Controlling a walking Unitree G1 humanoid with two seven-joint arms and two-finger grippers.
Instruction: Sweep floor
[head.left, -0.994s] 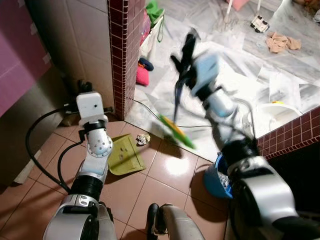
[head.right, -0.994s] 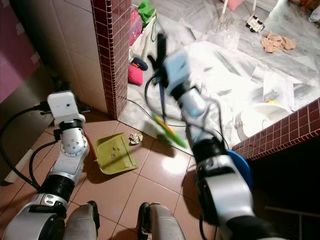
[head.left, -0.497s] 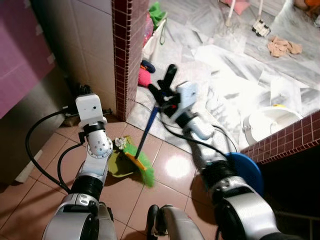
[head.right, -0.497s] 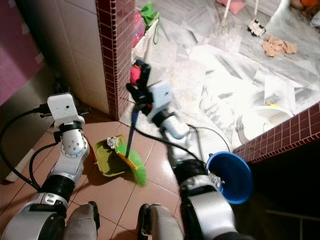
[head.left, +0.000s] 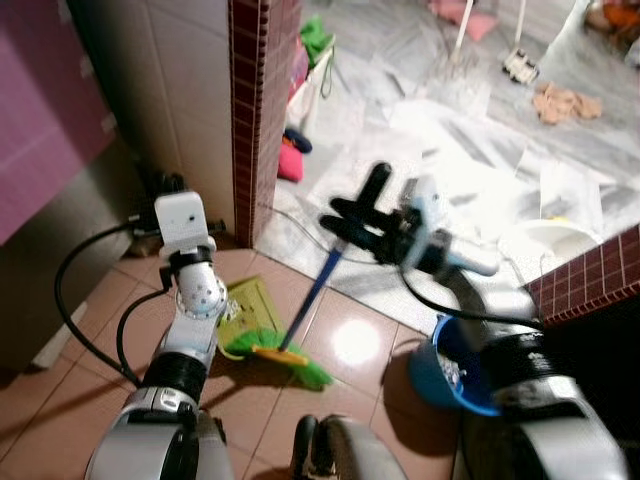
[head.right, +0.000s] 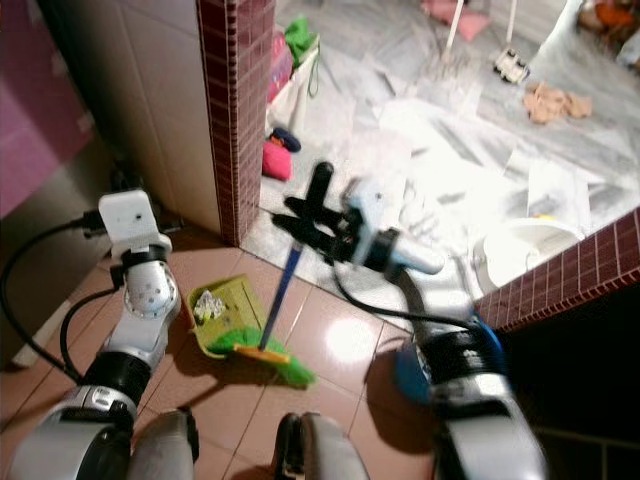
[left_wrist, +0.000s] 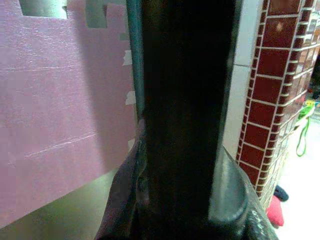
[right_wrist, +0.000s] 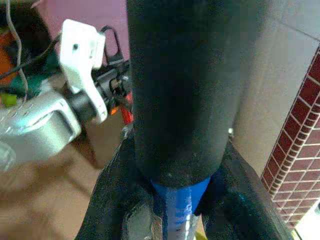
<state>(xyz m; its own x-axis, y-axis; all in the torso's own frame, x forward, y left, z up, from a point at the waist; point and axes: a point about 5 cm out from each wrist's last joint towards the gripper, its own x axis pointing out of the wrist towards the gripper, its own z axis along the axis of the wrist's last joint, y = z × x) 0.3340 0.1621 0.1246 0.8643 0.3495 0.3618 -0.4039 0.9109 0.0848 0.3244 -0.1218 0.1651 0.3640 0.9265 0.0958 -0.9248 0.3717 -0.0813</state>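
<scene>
The right eye view showed the broom (head.right: 276, 325) standing tilted on the brown tiled floor (head.right: 330, 330). Its green bristles (head.right: 262, 352) rested at the open edge of the yellow-green dustpan (head.right: 215, 312) — touching it, as far as the picture allowed to see. A crumpled piece of paper (head.right: 207, 305) lay inside the dustpan. The blue handle rose from the bristles up to the right gripper (head.right: 316, 222), whose two black fingers were clenched around the handle's upper part; the right wrist view also showed blue between these fingers.

The left gripper (head.left: 165, 184) was high above the floor, near the wall. In the left wrist view its fingers (left_wrist: 185, 115) looked pressed together, but what they held I cannot tell.

Just beside the right arm stood a blue bucket (head.left: 450, 372), close to a low wall of dark red tiles (head.left: 590, 280). Behind the dustpan was a corner of dark red tiles (head.right: 235, 110) — beyond it, white marble floor (head.right: 470, 150) with a pink object (head.right: 275, 158), a beige cloth (head.right: 552, 102) and a white basin (head.left: 560, 235).
</scene>
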